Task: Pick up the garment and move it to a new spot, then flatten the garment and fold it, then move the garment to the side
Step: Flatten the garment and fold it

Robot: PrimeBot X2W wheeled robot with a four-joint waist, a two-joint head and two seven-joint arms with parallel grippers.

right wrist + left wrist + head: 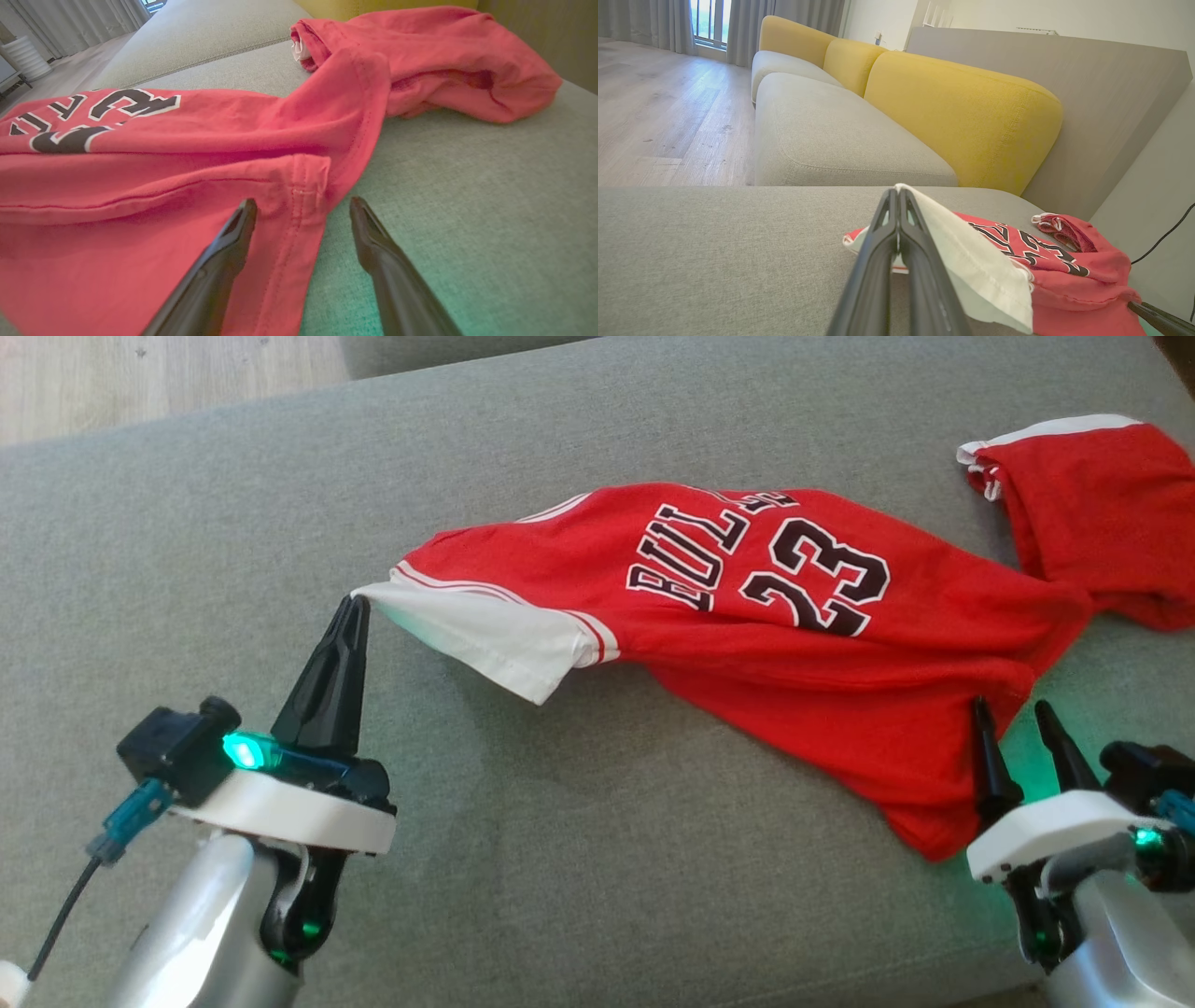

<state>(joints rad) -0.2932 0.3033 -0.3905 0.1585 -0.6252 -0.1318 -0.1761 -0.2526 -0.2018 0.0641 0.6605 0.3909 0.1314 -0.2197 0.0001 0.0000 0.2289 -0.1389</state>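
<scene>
A red basketball jersey lies stretched crosswise over the grey sofa cushion, from about its middle out toward its right edge. The chest faces up, printed "BULLS" above a large 23 in black with white outlines. The cloth is rumpled and half twisted, not flat. Its white sleeve, edged with red stripes, is drawn out to a point and lifted off the cushion, its tip pinched in the closed left pincer. The hem corner rests close to the cushion's near edge. A bunched red part with white trim lies heaped toward the far right corner.
</scene>
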